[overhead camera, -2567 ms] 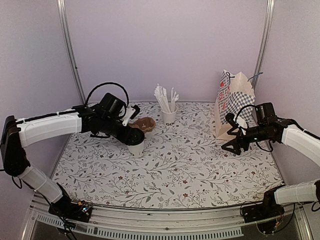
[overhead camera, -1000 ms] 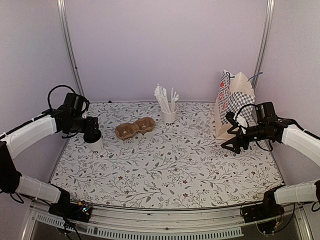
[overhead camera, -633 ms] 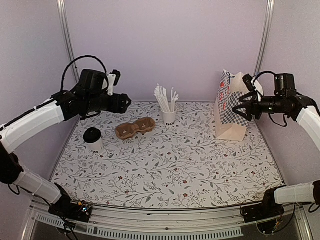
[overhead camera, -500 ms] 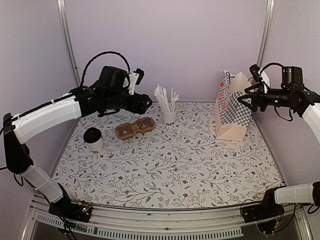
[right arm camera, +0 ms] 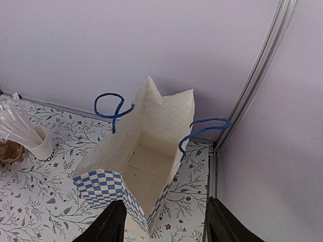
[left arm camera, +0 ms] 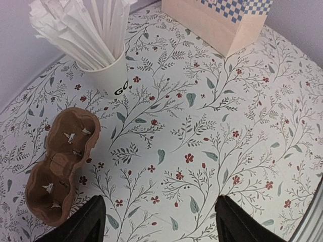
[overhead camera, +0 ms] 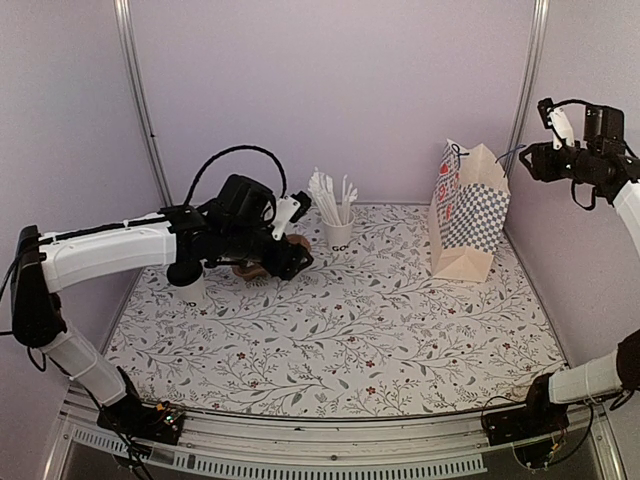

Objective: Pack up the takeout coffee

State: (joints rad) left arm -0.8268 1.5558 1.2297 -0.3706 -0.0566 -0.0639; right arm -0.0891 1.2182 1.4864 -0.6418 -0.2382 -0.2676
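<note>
1. Where the bench (overhead camera: 380, 340) reaches its far left, one takeout coffee (overhead camera: 194, 294) stands upright. Only its white wall and part of its black lid show in the top view, because the left arm (overhead camera: 110, 250) crosses in front of it and hides the rest.
2. Just right of the coffee lies one brown pulp carrier (left arm camera: 58, 171) with two round wells side by side. It lies flat on the bench, and in the top view the left arm's wrist covers most of it.
3. The left pincer (left arm camera: 160, 228) hangs over the bench just right of the carrier. Its two fingers are spread wide with nothing between them, and it is apart from the coffee.
4. One white cup (left arm camera: 113, 75) with dark lettering stands a little farther back, right of the carrier, packed with a bundle of white straws (left arm camera: 75, 25).
5. One paper bag (right arm camera: 146, 166) stands upright at the far right with its mouth open. It has a blue-and-white check panel and two blue cord handles (right arm camera: 108, 103), and its pale floor is in view.
6. The right pincer (right arm camera: 166, 222) is high up to the right of the bag, pointing nearly level toward it, with its two fingers parted and gripping nothing.
</note>
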